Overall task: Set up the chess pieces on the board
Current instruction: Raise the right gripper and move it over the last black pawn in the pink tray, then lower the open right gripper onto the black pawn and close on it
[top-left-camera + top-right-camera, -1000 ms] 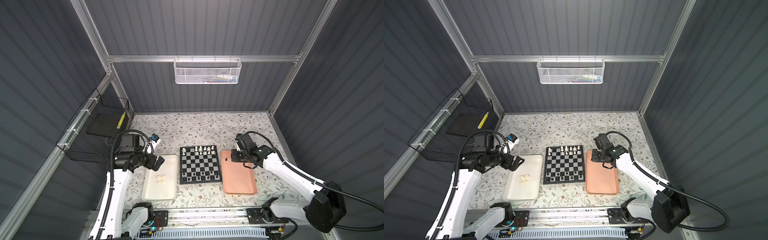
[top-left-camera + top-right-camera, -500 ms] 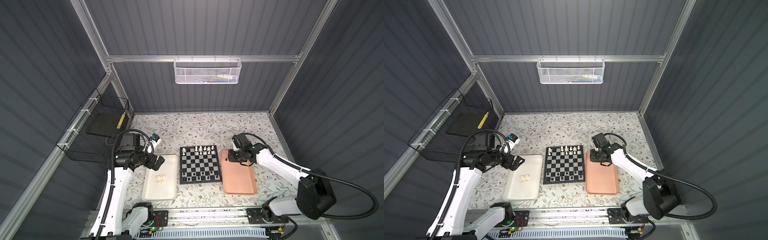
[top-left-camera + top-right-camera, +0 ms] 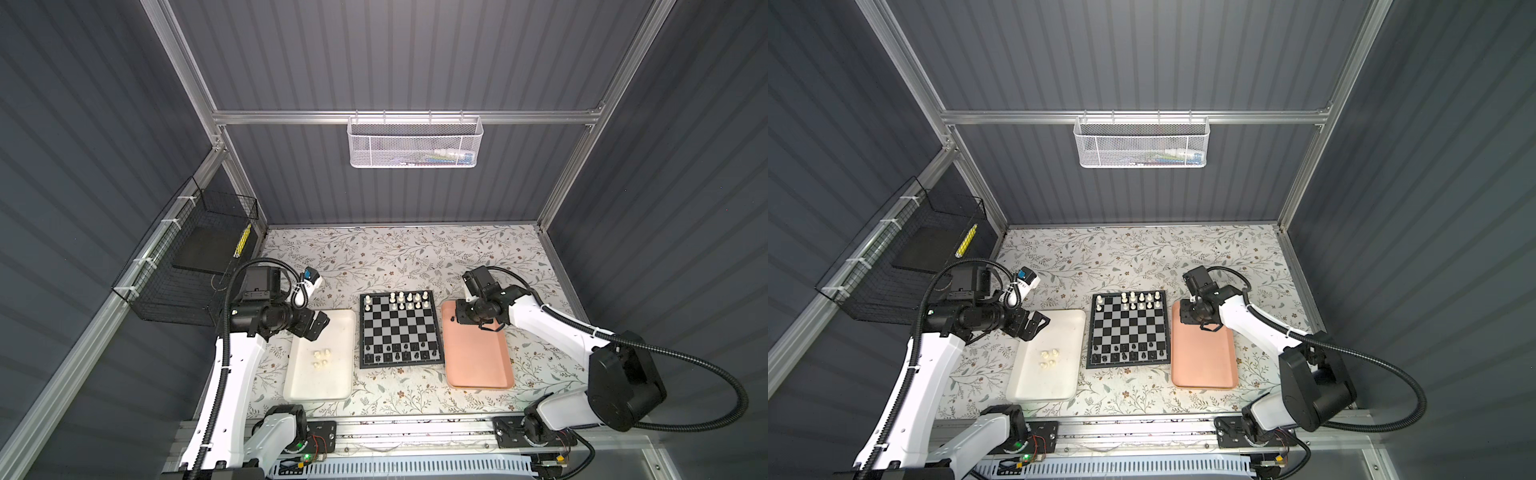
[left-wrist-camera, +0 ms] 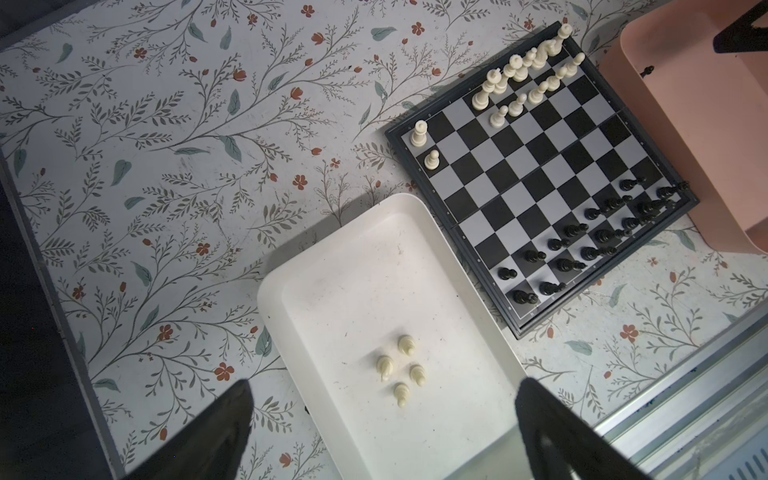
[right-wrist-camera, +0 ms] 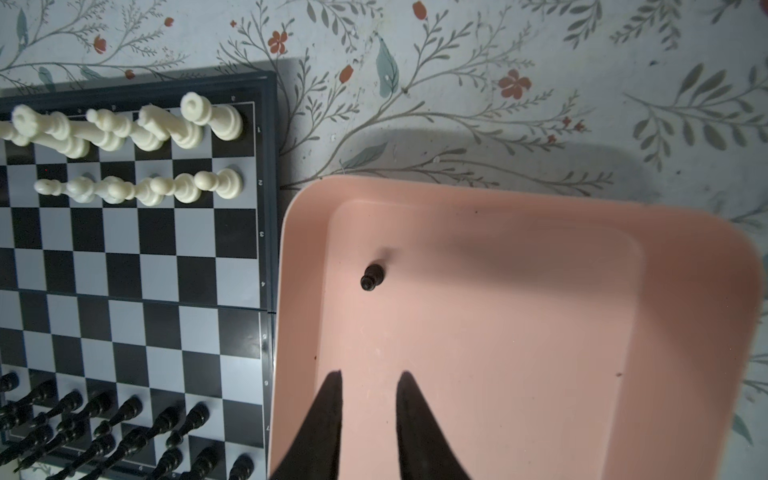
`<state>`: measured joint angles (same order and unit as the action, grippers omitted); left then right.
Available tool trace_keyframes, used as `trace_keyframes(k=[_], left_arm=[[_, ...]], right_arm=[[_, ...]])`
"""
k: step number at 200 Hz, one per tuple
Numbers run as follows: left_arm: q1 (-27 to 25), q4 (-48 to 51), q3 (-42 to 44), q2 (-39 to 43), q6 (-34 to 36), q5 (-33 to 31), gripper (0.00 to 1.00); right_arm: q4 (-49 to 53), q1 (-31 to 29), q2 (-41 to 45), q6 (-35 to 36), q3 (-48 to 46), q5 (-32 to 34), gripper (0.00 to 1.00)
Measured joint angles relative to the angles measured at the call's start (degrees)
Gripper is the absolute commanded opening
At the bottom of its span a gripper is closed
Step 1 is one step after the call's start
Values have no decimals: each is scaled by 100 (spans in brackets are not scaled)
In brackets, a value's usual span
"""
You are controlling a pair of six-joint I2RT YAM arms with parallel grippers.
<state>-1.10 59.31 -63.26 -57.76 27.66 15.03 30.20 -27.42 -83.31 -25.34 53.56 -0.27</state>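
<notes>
1. Lower left of centre in a top view, my left gripper (image 3: 320,328) hangs wide open and empty over the white tray (image 3: 299,382), where four cream pieces (image 4: 385,368) wait.
2. The chessboard (image 3: 401,328) sits mid-frame, with black ranks (image 3: 397,352) along its lower edge.
3. Right of it, my right gripper (image 5: 370,374) hovers over the salmon-pink tray (image 5: 498,311) with its jaws narrowly parted and nothing between them. One black pawn (image 5: 372,277) sits just ahead.
4. I judge that I should widen slightly, straddle the pawn, pinch low and lift clear of the tray wall.
5. The cream ranks (image 5: 124,129) crowd the board's upper edge, so I should carry well away from them.
</notes>
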Motion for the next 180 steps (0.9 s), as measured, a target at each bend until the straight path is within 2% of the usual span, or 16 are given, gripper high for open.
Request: trace_keyframes(k=[180], left_arm=[[0, 0, 35, 98, -24, -7, 100]], right_arm=[[-138, 0, -894, 286, 409, -61, 29]])
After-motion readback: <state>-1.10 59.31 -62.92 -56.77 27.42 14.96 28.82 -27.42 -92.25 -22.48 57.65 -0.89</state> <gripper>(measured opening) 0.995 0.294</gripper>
